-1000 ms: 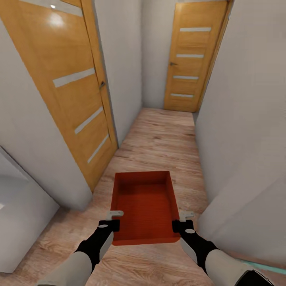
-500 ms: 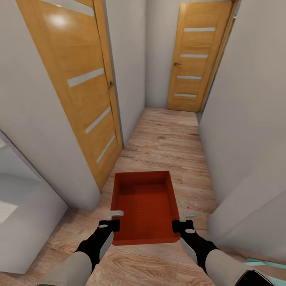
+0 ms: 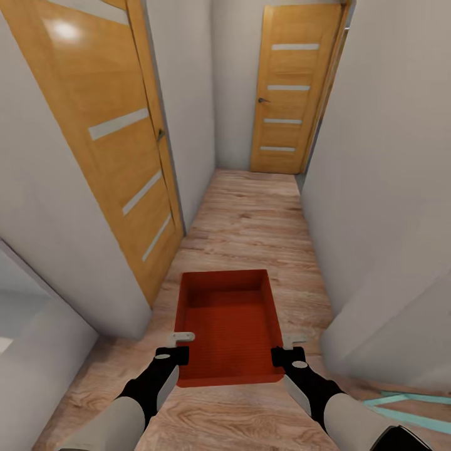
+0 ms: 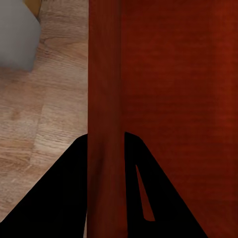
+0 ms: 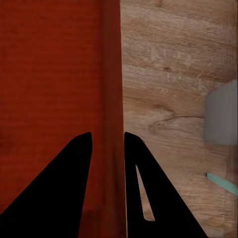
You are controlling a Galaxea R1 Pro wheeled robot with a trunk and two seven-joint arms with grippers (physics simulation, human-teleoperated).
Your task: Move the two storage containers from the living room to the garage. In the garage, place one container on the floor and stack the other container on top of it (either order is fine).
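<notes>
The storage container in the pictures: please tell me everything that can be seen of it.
The storage container is a plain orange-red rectangular box with thin walls, no lid and nothing inside. It is carried level above the wood-plank floor of a narrow corridor, long side pointing ahead. The left gripper pinches its left wall near the close end, and the right gripper pinches the right wall, one finger on each side of the wall.

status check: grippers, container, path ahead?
Left gripper and right gripper shut on storage container, one side wall each. Container off the wood floor, in hallway. Oak door ahead open.
</notes>
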